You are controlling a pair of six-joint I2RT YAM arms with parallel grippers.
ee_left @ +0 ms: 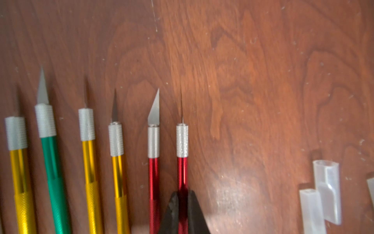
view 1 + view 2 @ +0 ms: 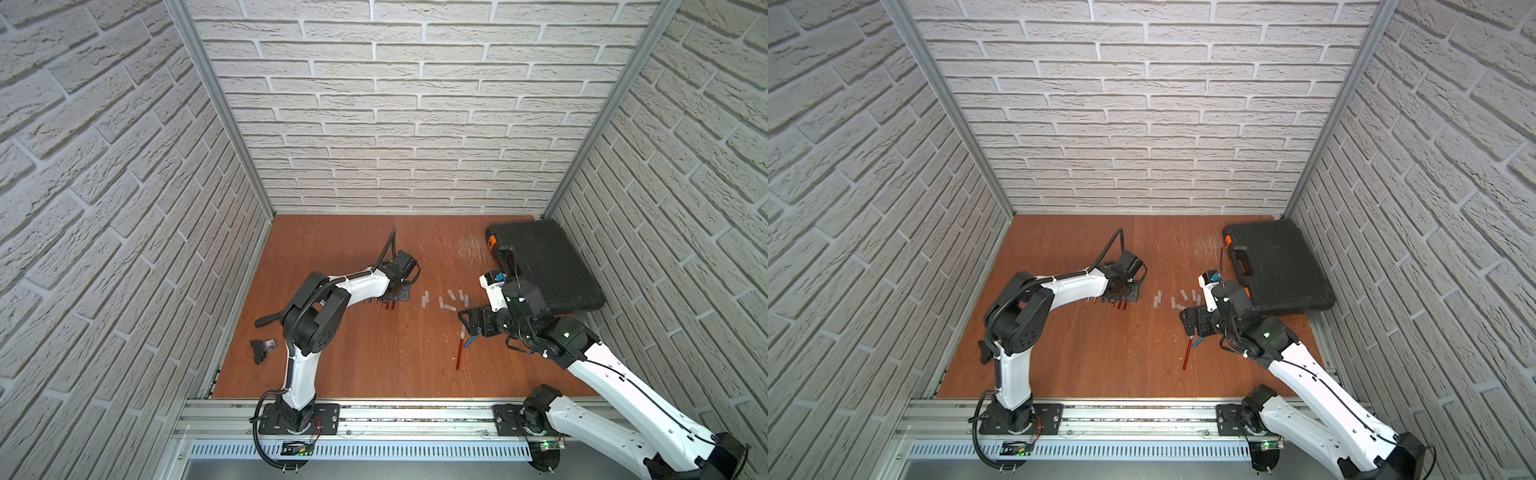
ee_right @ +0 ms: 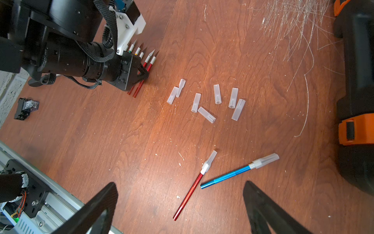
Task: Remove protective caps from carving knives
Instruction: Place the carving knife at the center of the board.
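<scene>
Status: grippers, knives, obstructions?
Left gripper shut on uncapped red-handled knife. Right gripper open near capped red knife, capped blue knife. Loose translucent caps nearby; nothing blocking.

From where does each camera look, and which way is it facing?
Top views: high above the front rail, looking down at the table; left arm and right arm show.
Left wrist: on the left arm, low over uncapped knives; left fingers, shut on a red knife, show.
Right wrist: on the right arm, facing two capped knives; open right fingers show.
Shared: both wrist views show loose caps.
</scene>
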